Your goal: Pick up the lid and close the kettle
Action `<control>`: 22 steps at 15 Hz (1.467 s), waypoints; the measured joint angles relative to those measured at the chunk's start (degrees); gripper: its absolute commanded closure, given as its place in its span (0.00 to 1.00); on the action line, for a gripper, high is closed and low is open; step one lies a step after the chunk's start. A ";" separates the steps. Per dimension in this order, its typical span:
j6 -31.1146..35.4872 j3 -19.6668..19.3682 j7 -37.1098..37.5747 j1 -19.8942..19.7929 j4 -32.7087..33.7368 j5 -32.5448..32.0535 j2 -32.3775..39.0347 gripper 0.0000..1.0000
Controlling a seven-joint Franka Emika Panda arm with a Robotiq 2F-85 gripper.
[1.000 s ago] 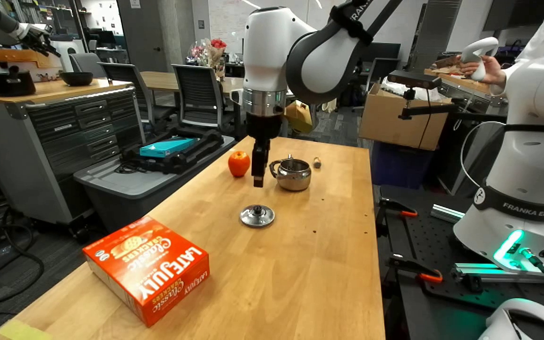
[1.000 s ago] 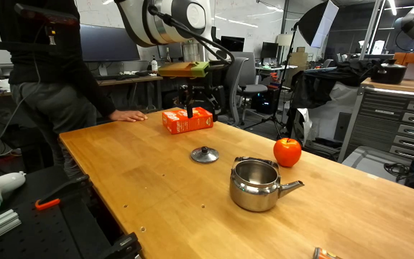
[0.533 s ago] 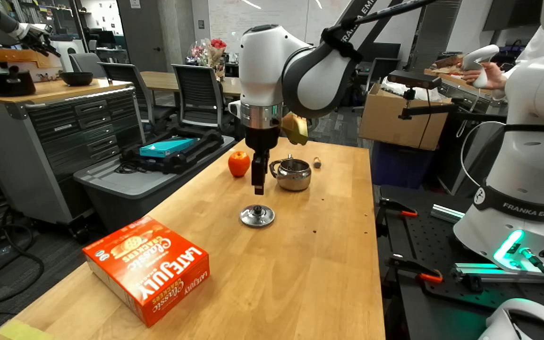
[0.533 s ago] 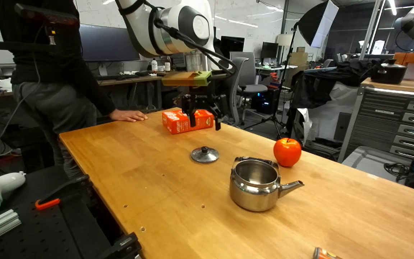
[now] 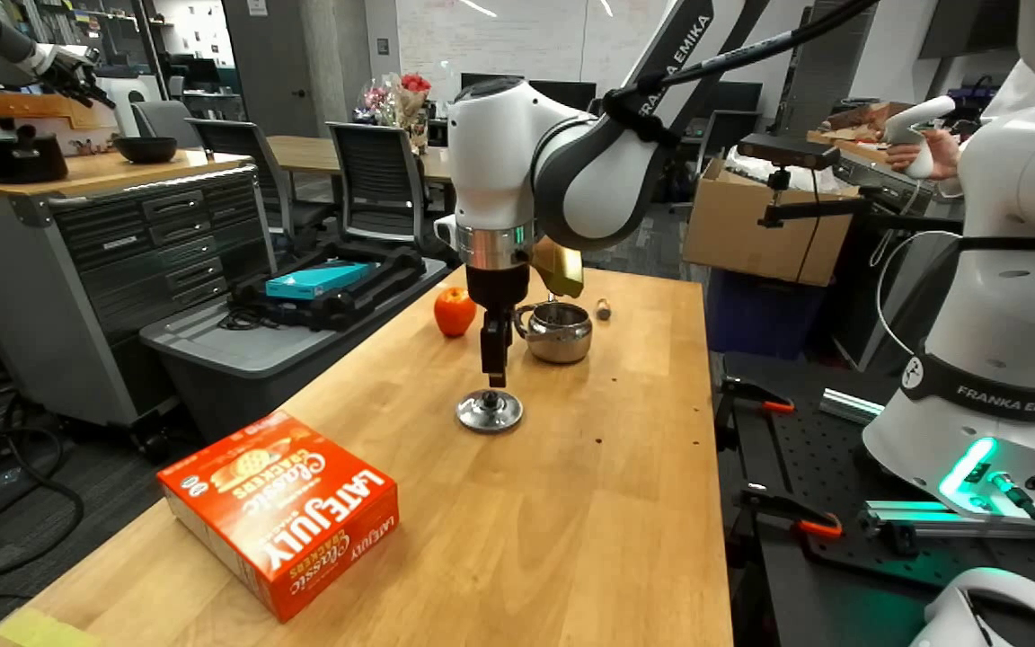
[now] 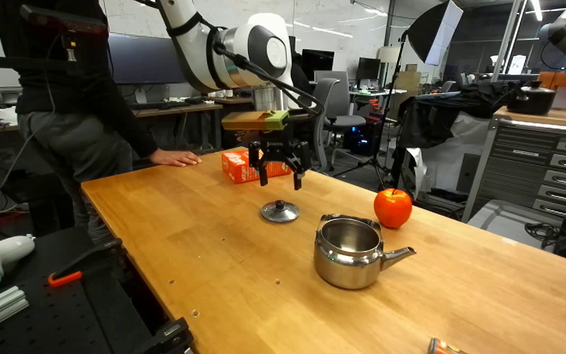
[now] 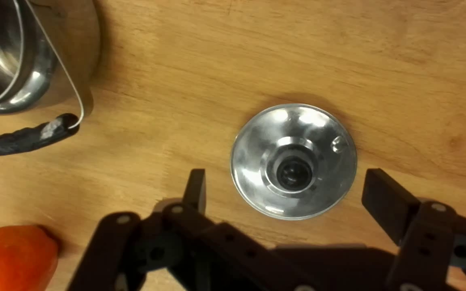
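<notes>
The lid (image 5: 489,415) is a flat round silver disc with a black central knob, lying knob up on the wooden table. It also shows in an exterior view (image 6: 288,214) and in the wrist view (image 7: 251,161). The kettle (image 6: 349,269) is silver, upright and open at the top, with a spout and a black-gripped handle. It shows in an exterior view (image 5: 561,341) and partly at the upper left of the wrist view (image 7: 34,91). My gripper (image 6: 280,184) is open and empty, pointing down just above the lid. In the wrist view the fingers (image 7: 285,182) stand either side of the lid, not touching it.
A red fruit (image 6: 393,208) stands beside the kettle. An orange-red cracker box (image 5: 284,512) lies on the table beyond the lid. A small cylinder (image 5: 603,310) lies near the kettle. A person's hand (image 6: 175,158) rests on the table edge.
The gripper has come down toward the lid, and its two fingers now show spread apart above it. The lid, kettle and fruit have not moved.
</notes>
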 measured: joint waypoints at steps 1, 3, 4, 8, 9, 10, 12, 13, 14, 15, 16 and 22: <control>0.00 -0.20 0.24 0.26 0.09 -0.29 0.40 0.00; 0.00 -0.48 0.41 0.75 0.28 -0.64 1.16 0.00; 0.00 -0.60 0.44 0.99 0.43 -0.83 1.56 0.00; -0.01 -0.76 0.47 1.62 1.15 -1.20 2.98 0.00; -0.01 -0.78 0.47 1.70 1.37 -1.23 3.32 0.00; -0.01 -0.80 0.47 1.77 1.56 -1.26 3.62 0.00; -0.02 -0.87 0.47 1.91 1.96 -1.27 4.21 0.00; -0.02 -0.92 0.47 1.99 2.21 -1.28 4.53 0.00; -0.02 -0.96 0.47 2.07 2.47 -1.28 4.84 0.00; -0.03 -1.00 0.47 2.17 2.77 -1.28 5.16 0.00; -0.03 -1.03 0.47 2.26 3.07 -1.28 5.48 0.00; -0.08 -1.23 0.47 2.72 4.64 -1.28 6.87 0.22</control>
